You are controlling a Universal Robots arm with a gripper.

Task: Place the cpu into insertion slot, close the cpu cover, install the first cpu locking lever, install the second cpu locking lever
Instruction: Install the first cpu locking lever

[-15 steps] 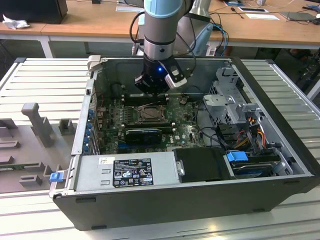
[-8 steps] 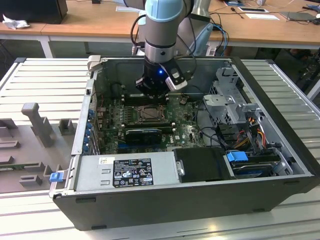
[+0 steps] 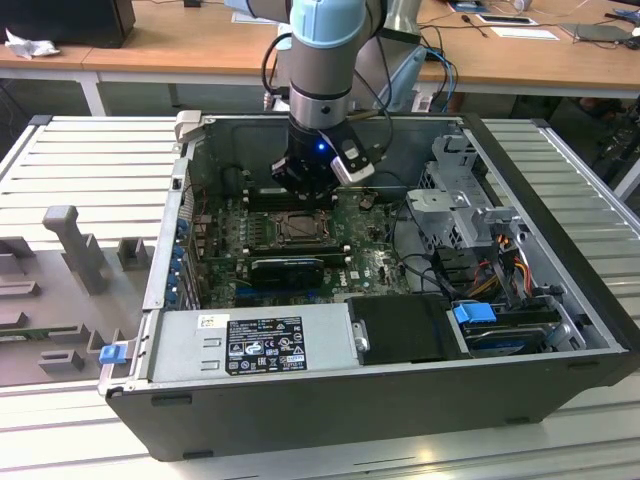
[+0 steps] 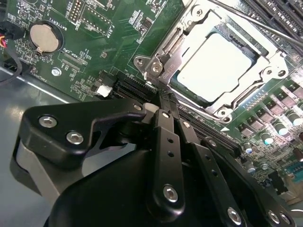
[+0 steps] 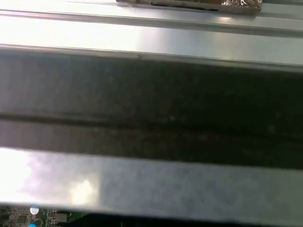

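Hovering beside the insertion slot [image 4: 215, 64], the gripper [image 4: 163, 101], fingers pressed together, holds nothing; the cpu [image 4: 213, 66] lies under the closed cpu cover [image 4: 255, 92]. Lever work wants slow, square pressure.

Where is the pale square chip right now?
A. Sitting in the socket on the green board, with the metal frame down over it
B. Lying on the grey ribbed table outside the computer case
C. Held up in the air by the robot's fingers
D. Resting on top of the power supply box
A: in the second wrist view the cpu sits in the insertion slot with the cpu cover lying around it, its top showing through the window.
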